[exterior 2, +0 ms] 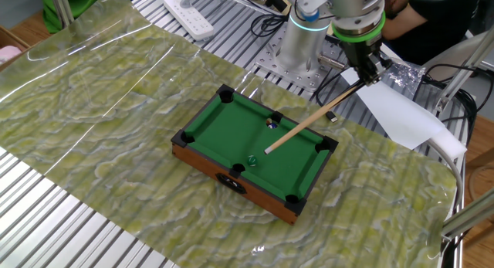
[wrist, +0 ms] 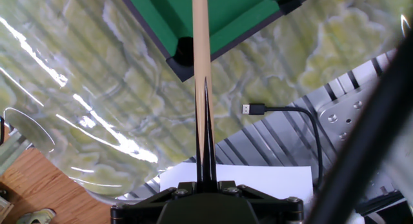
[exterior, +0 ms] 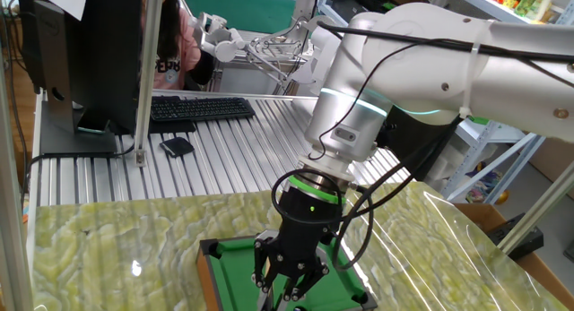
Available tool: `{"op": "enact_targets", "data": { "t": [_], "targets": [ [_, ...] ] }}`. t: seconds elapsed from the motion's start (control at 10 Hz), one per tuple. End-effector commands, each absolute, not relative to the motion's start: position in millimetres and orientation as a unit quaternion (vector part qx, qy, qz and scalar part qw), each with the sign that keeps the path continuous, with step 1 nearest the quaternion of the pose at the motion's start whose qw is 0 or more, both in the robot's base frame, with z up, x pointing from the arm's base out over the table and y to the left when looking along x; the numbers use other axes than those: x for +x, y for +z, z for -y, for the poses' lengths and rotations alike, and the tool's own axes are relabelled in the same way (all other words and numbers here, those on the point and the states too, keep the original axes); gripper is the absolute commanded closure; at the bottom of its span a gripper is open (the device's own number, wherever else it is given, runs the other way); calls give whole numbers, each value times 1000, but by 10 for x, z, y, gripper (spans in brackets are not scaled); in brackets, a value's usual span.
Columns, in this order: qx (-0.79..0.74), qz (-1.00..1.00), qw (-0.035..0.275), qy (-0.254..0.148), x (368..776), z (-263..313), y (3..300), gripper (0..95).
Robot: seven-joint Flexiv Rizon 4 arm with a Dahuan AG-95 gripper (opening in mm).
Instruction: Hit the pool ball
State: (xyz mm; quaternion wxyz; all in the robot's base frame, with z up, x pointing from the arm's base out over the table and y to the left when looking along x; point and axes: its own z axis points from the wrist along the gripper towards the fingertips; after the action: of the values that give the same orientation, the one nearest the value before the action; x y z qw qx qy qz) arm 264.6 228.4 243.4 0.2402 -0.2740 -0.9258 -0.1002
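A small dark pool ball (exterior 2: 252,157) with a pale spot sits on the green felt of a miniature pool table (exterior 2: 231,129), toward the near long rail and not far from the middle pocket on that side. Just beyond it, the tip of a long wooden cue stick (exterior 2: 309,123) hangs above the felt, near the ball but apart from it, while a second small ball (exterior 2: 271,122) lies close to the far rail, beside the stick's line. The stick slants upward from the felt, across the table's corner pocket, to the pincer (exterior 2: 369,73), whose two thin dark fingers (wrist: 205,146) are pressed together on its butt end; the hand view looks straight down the shaft (wrist: 202,43) toward a corner pocket. The wood-framed table rests on a green marbled mat (exterior 2: 108,106) spread over the ribbed metal worktop (exterior 2: 54,222). A white sheet of paper (exterior 2: 397,113) lies past the mat's edge below the white arm (exterior: 421,51), and a black USB cable (wrist: 284,111) trails across the mat's border. Farther back, a keyboard (exterior: 197,107) sits beside a dark monitor (exterior: 81,51).
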Motion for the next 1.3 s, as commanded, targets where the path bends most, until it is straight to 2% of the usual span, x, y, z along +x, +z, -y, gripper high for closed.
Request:
{"op": "enact_targets", "data": {
  "t": [0.1,0.5,1.3],
  "targets": [
    [-277,924,245,-100,2648,-2289,2433,950],
    [-292,915,261,-99,2647,-2290,2435,950],
    [-299,914,258,-92,2668,-2265,2443,950]
  ]
}}
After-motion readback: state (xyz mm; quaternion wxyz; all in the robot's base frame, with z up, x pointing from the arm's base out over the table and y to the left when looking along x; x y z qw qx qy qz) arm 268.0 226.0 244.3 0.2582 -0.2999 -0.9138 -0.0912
